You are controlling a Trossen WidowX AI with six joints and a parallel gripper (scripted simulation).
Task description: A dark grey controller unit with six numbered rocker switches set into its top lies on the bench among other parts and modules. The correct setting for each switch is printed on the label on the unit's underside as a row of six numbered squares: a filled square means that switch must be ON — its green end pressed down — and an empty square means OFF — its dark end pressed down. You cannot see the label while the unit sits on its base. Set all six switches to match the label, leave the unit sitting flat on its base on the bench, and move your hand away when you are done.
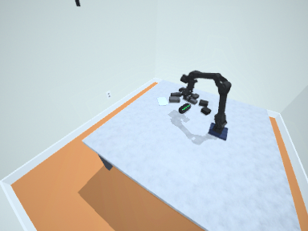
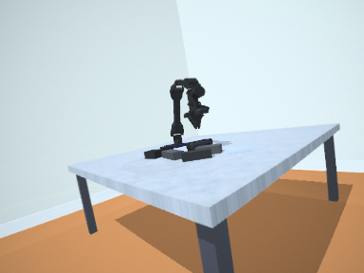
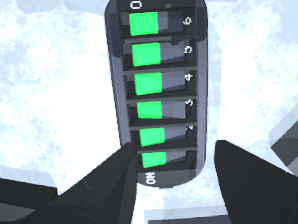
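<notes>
The dark grey controller unit sits switches up on the bench. In the wrist view its six switches run in a column, 6 at the top and 1 at the bottom, green ends left and dark ends right. The dark end of switch 3 looks lighter than the others; which ends are pressed I cannot tell surely. The underside label is hidden. My gripper is partly open and empty, raised above the bench, its fingertips appearing either side of the unit's switch 1 end.
Several dark modules lie around the unit, among them one block, another block and a long block. A dark block shows at the wrist view's right edge. A pale flat sheet lies beyond the modules on the bench.
</notes>
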